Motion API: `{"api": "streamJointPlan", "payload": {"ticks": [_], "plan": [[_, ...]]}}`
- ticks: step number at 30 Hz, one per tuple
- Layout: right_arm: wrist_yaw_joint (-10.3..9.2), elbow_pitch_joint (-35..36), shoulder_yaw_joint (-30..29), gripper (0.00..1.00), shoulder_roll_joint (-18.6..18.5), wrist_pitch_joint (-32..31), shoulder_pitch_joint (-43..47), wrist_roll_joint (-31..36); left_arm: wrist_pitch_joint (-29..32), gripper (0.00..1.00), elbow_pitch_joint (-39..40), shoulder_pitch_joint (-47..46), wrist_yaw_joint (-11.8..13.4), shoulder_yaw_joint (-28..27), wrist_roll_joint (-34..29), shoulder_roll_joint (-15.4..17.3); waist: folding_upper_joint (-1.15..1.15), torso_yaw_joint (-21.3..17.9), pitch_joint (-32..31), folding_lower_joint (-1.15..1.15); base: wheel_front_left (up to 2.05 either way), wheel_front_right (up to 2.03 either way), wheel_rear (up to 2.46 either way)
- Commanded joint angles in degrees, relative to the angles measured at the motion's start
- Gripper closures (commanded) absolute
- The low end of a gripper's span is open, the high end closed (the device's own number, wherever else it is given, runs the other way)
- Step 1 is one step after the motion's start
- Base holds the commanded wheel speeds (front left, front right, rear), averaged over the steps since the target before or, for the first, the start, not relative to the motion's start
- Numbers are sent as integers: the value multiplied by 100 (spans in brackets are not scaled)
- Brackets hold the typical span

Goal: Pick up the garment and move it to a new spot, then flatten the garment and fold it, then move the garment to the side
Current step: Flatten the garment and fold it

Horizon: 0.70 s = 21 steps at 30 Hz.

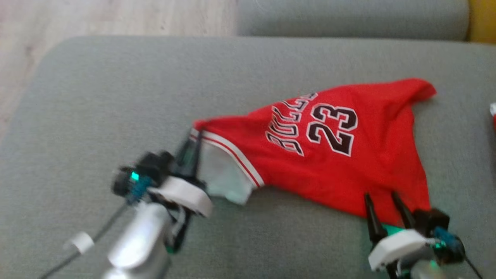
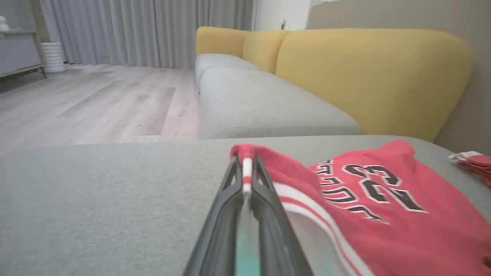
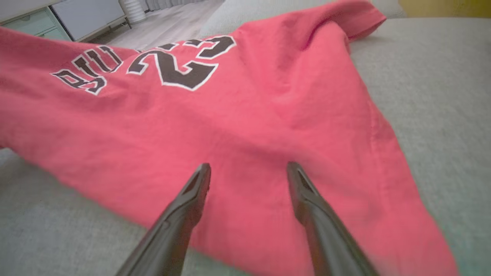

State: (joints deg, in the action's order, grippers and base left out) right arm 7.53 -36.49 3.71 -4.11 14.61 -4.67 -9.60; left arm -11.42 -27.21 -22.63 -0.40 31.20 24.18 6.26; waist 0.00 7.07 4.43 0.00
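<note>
A red basketball jersey [image 1: 329, 155] with the number 23 and dark, white-edged lettering lies spread on a wide grey cushion [image 1: 97, 116], across the centre and right of the head view. Its far corner trails toward the upper right and its near edge reaches the lower right. At centre left, the left gripper [image 1: 193, 139] has its two dark fingers pressed together on the jersey's white-and-red striped trim, with the pale inside of the fabric showing just beside it. In the left wrist view that trim sits clamped between the fingertips at the middle of the frame. At lower right, the right gripper [image 1: 379, 195] has its jaws spread wide, tips over the jersey's near hem; whether they touch the cloth cannot be told. Pale wooden floor [image 1: 77, 19] shows at the upper left. A yellow backrest [image 2: 368, 76] and grey curtains [image 2: 145, 30] run across the top of the left wrist view. A scrap of red cloth [image 1: 493, 116] peeks in at the right edge
</note>
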Motion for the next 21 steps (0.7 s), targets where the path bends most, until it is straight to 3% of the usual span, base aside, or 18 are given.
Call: {"api": "streamJointPlan", "payload": {"ticks": [1,9,13,15,19,21], "plan": [[-4,186,175,0,-12,39,-287,-33,-60,100,10,-437,79,-338,13,153,0,-235,285,0,0,0,0],[-4,404,284,0,-48,39,-660,-94,-261,100,-1548,-1042,55,-920,234,558,0,-724,706,0,0,0,0],[-4,632,280,0,-19,39,-739,-102,-333,100,-2114,-1287,9,-1139,334,562,0,-839,761,0,0,0,0],[-4,785,261,0,1,39,-765,-86,-348,3,-2326,-1342,41,-1202,306,557,0,-871,757,0,0,0,0],[-4,1190,138,0,68,39,-773,6,-355,0,-1833,-1005,422,-1577,-76,574,0,-862,610,0,0,0,0],[-4,1317,101,0,90,39,-730,93,-356,0,-1476,-650,498,-1771,-235,530,0,-825,502,0,0,0,0]]}}
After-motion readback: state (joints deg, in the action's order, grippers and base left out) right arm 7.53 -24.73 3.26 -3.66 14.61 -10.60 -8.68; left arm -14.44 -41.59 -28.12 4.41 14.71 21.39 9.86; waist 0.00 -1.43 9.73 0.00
